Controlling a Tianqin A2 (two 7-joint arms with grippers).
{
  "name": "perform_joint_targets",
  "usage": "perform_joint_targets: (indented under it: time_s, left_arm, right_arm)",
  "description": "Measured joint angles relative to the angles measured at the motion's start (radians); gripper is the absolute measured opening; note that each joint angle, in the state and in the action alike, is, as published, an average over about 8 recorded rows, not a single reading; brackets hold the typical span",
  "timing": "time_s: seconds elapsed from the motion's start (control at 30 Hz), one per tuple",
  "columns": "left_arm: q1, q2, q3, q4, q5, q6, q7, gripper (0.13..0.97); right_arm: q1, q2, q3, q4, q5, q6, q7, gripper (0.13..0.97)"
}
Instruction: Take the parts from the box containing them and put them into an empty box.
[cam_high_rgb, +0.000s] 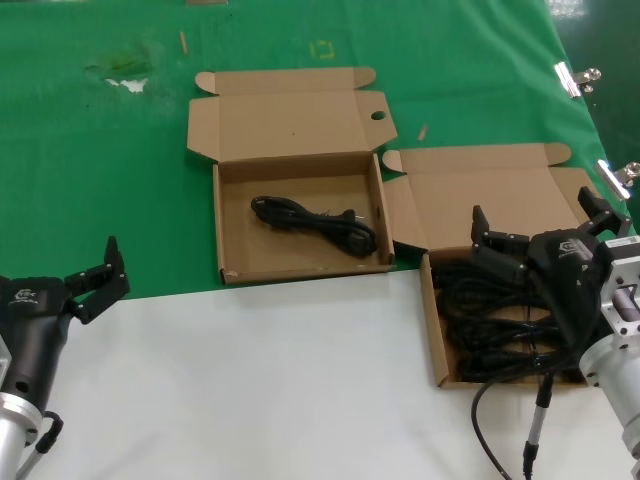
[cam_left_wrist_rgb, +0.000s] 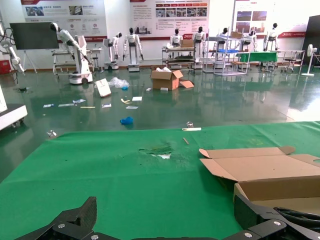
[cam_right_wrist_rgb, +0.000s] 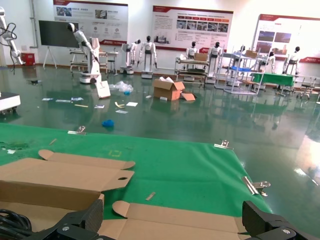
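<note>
Head view: the right gripper (cam_high_rgb: 535, 232) hangs with fingers spread over the cords (cam_high_rgb: 480, 320) piled in the near box (cam_high_rgb: 432, 330). It should drop straight and pinch one bundle only. Farther off, the other box (cam_high_rgb: 228, 225) holds one cord (cam_high_rgb: 315, 222). The left gripper (cam_high_rgb: 95, 278) waits, spread

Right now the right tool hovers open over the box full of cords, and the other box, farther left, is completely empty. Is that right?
Not quite. The other box is not empty: the head view shows one coiled power cord lying in it. The rest holds: the right tool hovers open over the box full of cords.
</note>
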Motion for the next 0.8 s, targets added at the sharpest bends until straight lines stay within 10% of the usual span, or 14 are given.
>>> perform_joint_targets:
  time_s: [0.8]
  left_arm:
    - [0.000, 0.000, 0.000, 0.000, 0.000, 0.000, 0.000, 0.966]
  right_arm:
    - [0.000, 0.000, 0.000, 0.000, 0.000, 0.000, 0.000, 0.966]
